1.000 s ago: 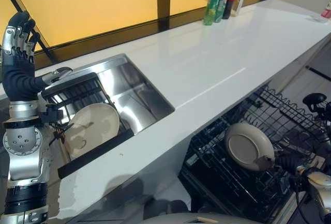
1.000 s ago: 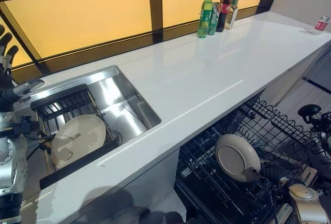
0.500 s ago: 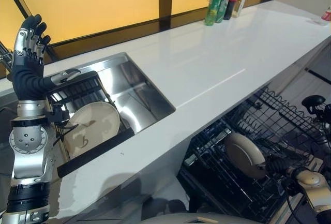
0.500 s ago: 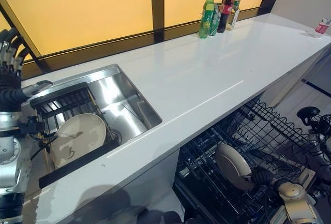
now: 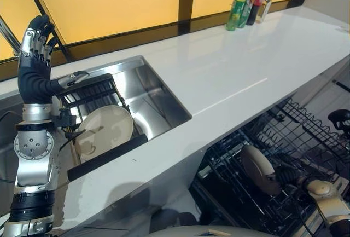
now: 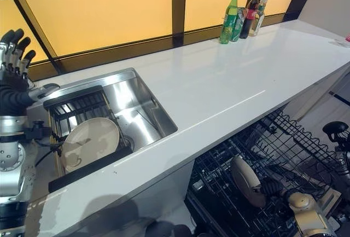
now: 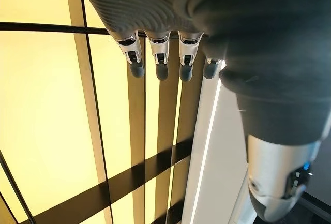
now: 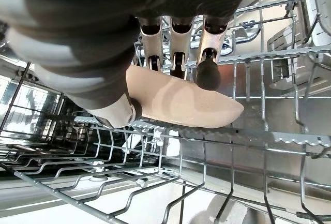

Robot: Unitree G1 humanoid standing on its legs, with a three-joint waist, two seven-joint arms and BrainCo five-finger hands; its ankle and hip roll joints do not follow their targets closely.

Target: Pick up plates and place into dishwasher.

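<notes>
A cream plate [image 5: 256, 169] stands nearly on edge in the black wire dishwasher rack [image 5: 306, 138] at the lower right. My right hand [image 5: 287, 175] is curled round its rim; the right wrist view shows my fingers [image 8: 209, 69] and thumb pinching the cream plate [image 8: 181, 100] over the rack wires. A second cream plate [image 5: 105, 133] leans in the black drying rack [image 5: 90, 92] inside the steel sink [image 5: 156, 97]. My left hand [image 5: 34, 56] is raised upright at the far left, above and beside that rack, open with straight fingers [image 7: 160, 58] and nothing in it.
A white countertop [image 5: 240, 67] runs from the sink to the far right. Several bottles [image 5: 250, 4] stand at its back edge against the yellow window panels. The dishwasher rack is pulled out below the counter's front edge.
The plate in my right hand has turned from facing up to nearly on edge and sunk lower into the dishwasher rack. The camera has shifted a little to the left. My left hand stays raised.
</notes>
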